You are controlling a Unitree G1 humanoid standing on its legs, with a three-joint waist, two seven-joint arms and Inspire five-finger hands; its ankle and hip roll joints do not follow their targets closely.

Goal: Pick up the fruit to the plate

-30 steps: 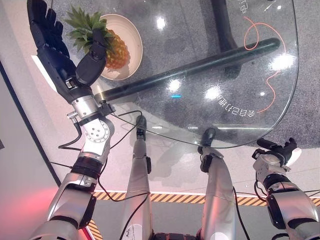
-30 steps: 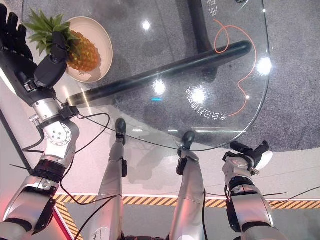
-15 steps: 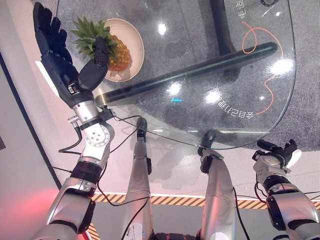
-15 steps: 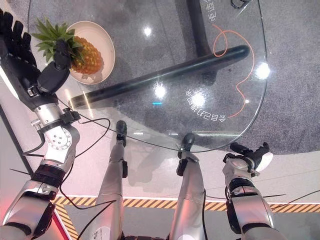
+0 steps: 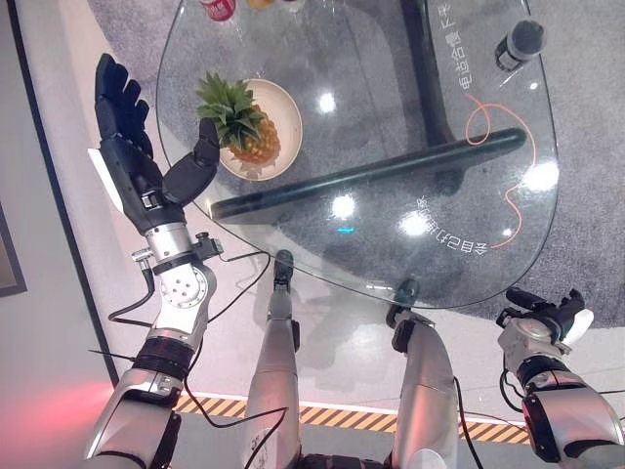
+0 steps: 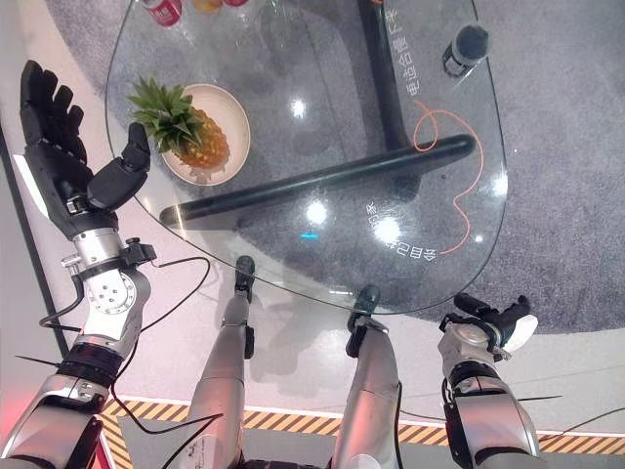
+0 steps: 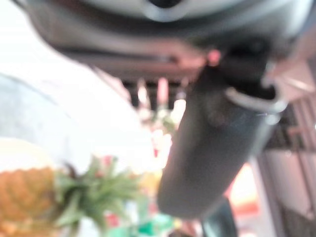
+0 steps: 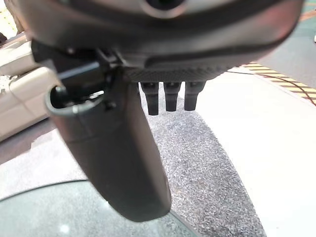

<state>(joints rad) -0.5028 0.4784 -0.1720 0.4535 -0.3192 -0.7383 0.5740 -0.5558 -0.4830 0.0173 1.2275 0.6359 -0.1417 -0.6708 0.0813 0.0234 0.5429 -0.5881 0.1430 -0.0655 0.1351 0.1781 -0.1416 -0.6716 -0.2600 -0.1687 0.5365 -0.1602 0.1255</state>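
Observation:
A pineapple (image 5: 254, 145) lies on a round cream plate (image 5: 289, 109) at the left side of the glass table, its green crown pointing toward the table's left edge. My left hand (image 5: 137, 166) is raised just off that edge, open, with straight fingers and the thumb spread toward the plate, clear of the fruit. The left wrist view shows the thumb (image 7: 217, 143) and, beyond it, the pineapple (image 7: 29, 192). My right hand (image 5: 549, 319) hangs open and empty off the table's near right corner, with its thumb (image 8: 118, 163) straight.
The round glass table (image 5: 293, 278) shows a black leg beam (image 5: 371, 171) beneath it and an orange line printed on its top. A red-labelled container (image 5: 217, 8) stands farther back on the table, a dark bottle (image 5: 522, 41) at the far right. Striped floor tape (image 5: 342, 415) runs near me.
The camera has shifted, taking in more of the table. My left hand's thumb, which overlapped the pineapple's crown, now overlaps only its left edge. The pineapple stays on the plate.

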